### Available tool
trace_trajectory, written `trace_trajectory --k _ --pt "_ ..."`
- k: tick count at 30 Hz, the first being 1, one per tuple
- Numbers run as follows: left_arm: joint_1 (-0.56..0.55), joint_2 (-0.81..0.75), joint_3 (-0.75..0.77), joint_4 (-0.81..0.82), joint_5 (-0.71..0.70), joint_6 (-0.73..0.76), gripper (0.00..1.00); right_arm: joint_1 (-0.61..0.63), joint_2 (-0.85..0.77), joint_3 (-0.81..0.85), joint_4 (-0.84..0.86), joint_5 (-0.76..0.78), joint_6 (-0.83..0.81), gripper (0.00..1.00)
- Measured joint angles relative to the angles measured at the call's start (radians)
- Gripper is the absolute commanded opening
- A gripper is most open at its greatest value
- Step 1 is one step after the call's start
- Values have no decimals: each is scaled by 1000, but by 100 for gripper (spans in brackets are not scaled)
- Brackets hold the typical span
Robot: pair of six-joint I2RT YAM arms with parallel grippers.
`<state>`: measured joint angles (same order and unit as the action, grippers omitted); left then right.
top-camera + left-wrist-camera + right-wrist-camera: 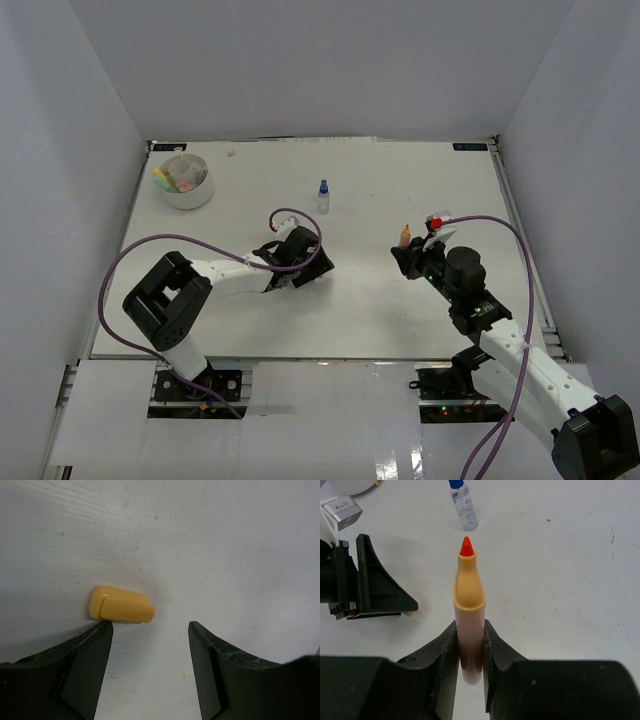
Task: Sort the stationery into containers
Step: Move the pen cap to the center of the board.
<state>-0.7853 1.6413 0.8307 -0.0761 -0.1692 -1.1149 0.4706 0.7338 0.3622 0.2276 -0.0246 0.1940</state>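
My left gripper [285,278] [150,626] is open and points down at the table. A small orange marker cap [121,606] lies on the table just beyond its left fingertip [102,632], not between the jaws. My right gripper [408,252] [470,630] is shut on an uncapped orange marker [404,236] [469,595] with a red-orange tip, held above the table and pointing toward the far side. The white divided tub [187,192] stands at the far left with yellow and pink items in it. The left gripper also shows in the right wrist view [375,587].
A blue-capped clear bottle [323,197] [463,507] stands upright at the middle back of the table. White walls enclose the table on three sides. Purple cables loop over both arms.
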Motion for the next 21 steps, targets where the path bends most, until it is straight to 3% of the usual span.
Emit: trace_trajectory --k 12,21 --pt "51 84 97 -12 -43 46 71 0 0 0 0 2 0 8" --pt "57 132 168 -71 -38 113 63 0 0 0 0 2 0 8"
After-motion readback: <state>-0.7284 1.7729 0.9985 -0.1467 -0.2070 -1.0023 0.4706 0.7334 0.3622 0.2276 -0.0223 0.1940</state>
